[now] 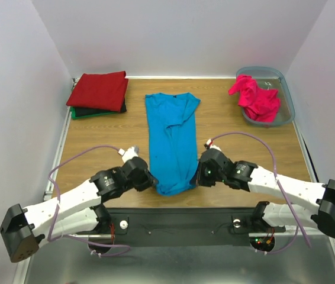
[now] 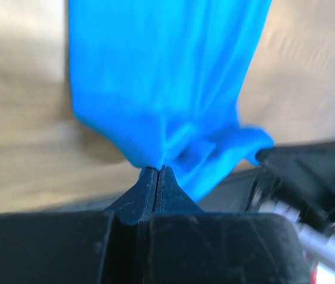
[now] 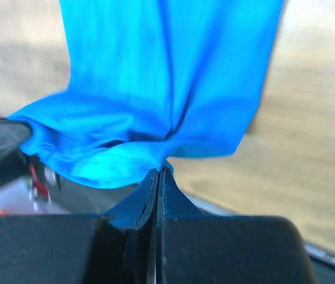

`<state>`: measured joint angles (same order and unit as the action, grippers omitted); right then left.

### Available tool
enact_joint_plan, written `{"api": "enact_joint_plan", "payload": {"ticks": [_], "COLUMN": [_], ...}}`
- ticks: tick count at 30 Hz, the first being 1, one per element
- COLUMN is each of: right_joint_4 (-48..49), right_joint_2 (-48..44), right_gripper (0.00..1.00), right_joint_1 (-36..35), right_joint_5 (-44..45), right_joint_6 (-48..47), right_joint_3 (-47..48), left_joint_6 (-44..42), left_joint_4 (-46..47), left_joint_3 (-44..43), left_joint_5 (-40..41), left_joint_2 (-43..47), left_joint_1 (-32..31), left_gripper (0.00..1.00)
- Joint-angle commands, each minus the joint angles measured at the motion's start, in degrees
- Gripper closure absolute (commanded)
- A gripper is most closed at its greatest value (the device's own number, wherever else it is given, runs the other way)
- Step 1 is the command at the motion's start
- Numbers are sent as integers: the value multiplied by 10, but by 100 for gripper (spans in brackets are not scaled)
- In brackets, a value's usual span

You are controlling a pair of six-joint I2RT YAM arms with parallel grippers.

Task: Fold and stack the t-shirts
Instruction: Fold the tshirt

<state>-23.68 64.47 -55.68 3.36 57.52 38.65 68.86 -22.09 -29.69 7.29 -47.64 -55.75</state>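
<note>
The bright blue t-shirt (image 1: 170, 139) lies lengthwise on the wooden table, folded narrow, its near hem lifted. My left gripper (image 1: 153, 184) is shut on the hem's left corner; in the left wrist view the blue cloth (image 2: 161, 77) hangs from the closed fingertips (image 2: 158, 171). My right gripper (image 1: 195, 180) is shut on the hem's right corner; the cloth (image 3: 167, 77) is pinched at its tips (image 3: 159, 173). A magenta-pink t-shirt (image 1: 255, 99) lies crumpled in the bin. A folded dark red shirt (image 1: 99, 90) tops a stack with black and green ones (image 1: 90, 112) at the back left.
The translucent blue-grey plastic bin (image 1: 286, 94) stands at the back right by the wall. White walls close the table on three sides. A black rail (image 1: 179, 225) with the arm bases runs along the near edge.
</note>
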Motion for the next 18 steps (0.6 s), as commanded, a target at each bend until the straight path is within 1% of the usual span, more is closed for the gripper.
{"api": "enact_joint_plan", "payload": {"ticks": [1, 2, 3, 7, 8, 10, 11, 12, 14, 17, 18], "right_joint_4": [4, 5, 5, 6, 7, 10, 13, 17, 28, 37, 43], "right_joint_2": [7, 16, 22, 62, 70, 95, 107, 125, 149, 197, 211], "right_gripper": [99, 100, 100, 100, 100, 100, 100, 100, 100, 99, 100], "right_joint_1": [50, 57, 72, 114, 122, 141, 147, 163, 181, 213, 226], "right_joint_5": [46, 50, 56, 67, 75, 89, 100, 103, 97, 76, 70], "right_joint_6": [-60, -66, -80, -111, -116, -134, -140, -152, -163, -181, -189], "right_joint_3": [48, 60, 69, 109, 120, 151, 161, 182, 199, 235, 243], "left_joint_6": [-88, -101, -128, -162, -179, -197, -210, -218, -236, -250, -259], "left_joint_4": [32, 42, 55, 71, 81, 113, 122, 135, 142, 144, 148], "left_joint_3": [-48, -52, -65, -105, -111, -128, -136, -145, -177, -226, -236], "left_joint_5": [34, 27, 23, 19, 12, -6, -20, -29, -46, -42, -44], "left_joint_2": [-39, -46, -62, -115, -139, -167, -182, -214, -263, -307, -335], "left_joint_1": [77, 90, 117, 162, 183, 203, 226, 235, 259, 273, 283], "left_gripper": [100, 100, 100, 100, 100, 100, 100, 100, 100, 100, 100]}}
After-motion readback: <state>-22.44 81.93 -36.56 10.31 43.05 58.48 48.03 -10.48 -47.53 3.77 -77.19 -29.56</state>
